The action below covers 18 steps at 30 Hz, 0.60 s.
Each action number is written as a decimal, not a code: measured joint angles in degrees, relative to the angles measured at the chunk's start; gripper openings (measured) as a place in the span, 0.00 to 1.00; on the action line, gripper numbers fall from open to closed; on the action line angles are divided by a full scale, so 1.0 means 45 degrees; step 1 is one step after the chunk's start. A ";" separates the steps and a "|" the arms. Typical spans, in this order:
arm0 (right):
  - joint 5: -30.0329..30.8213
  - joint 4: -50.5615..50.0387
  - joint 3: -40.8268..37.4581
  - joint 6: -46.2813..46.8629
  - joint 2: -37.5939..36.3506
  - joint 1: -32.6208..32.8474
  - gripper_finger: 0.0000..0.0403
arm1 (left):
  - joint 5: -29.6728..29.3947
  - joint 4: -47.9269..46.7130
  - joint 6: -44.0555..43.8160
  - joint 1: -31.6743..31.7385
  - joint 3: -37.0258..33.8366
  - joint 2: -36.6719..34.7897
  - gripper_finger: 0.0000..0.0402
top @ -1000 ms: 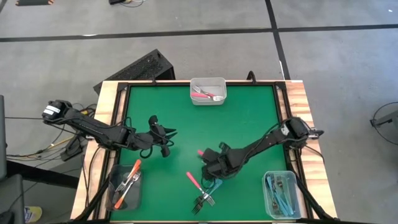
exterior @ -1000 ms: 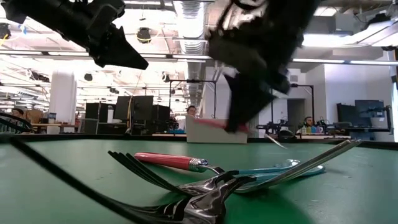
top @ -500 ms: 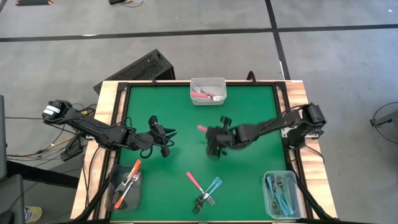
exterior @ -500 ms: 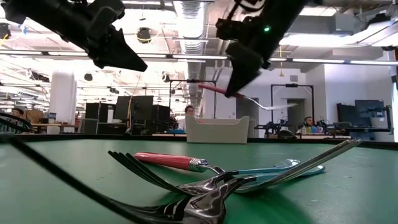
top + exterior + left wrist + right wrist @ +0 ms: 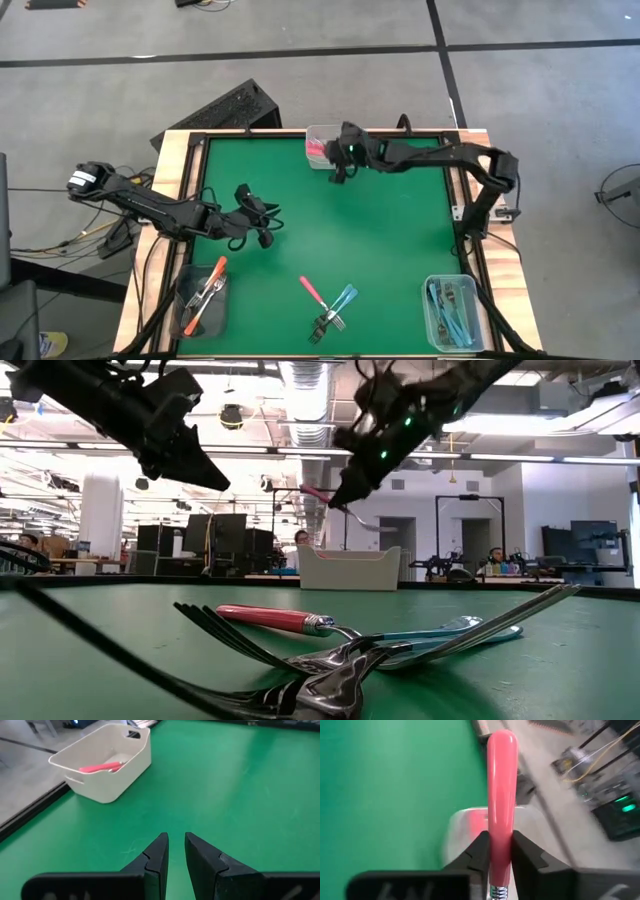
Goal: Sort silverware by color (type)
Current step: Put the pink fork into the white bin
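1. Over the last second your right arm has swung from the lower middle of the high view, beside the loose forks, up to the top centre. The right gripper (image 5: 338,152) now hangs at the far tub (image 5: 320,134), above its rim, carrying the pink fork (image 5: 500,795) with it.

2. That puts the fork where the pink-handled ones already lie, so by my reading you are at the drop, with the release not yet done.

3. In the right wrist view the fingers are nearly closed, pinching the pink handle between them; the handle sticks out ahead of the fingertips toward the tub.

4. Your left gripper (image 5: 175,851) has not moved: it hovers over the green mat (image 5: 400,240) at left centre of the high view, fingers a narrow slit apart, holding nothing.

5. Left to sort: a pink fork (image 5: 311,290) and a teal fork (image 5: 343,298) lie tangled with other tines at bottom centre. Orange forks sit in the tub at lower left (image 5: 186,297), teal ones in the tub at lower right (image 5: 435,283).
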 joint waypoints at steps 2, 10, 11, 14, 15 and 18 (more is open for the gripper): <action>-0.0004 0.0368 0.0034 -0.0752 0.0327 -0.0479 0.26 | -0.0068 -0.0087 -0.0047 0.0001 0.0000 0.0000 0.13; -0.0097 0.0394 0.0218 -0.0165 0.1169 -0.1317 0.55 | -0.0202 -0.0093 -0.0392 0.0068 0.0000 0.0000 0.13; -0.0096 0.0312 0.0214 0.0396 0.1169 -0.1290 0.57 | -0.0202 -0.0156 -0.0481 0.0068 0.0000 0.0000 0.13; -0.0096 -0.0071 0.0214 0.2147 0.1054 -0.1011 0.60 | -0.0137 -0.0283 -0.0613 0.0063 -0.0005 0.0000 0.13; -0.0101 -0.0295 0.0214 0.2613 0.0955 -0.0889 0.60 | -0.0106 -0.0313 -0.0637 0.0063 -0.0005 0.0000 0.13; -0.0283 -0.1056 0.0214 0.3544 0.0638 -0.0354 0.59 | -0.0097 -0.0351 -0.0632 0.0063 -0.0005 0.0000 0.13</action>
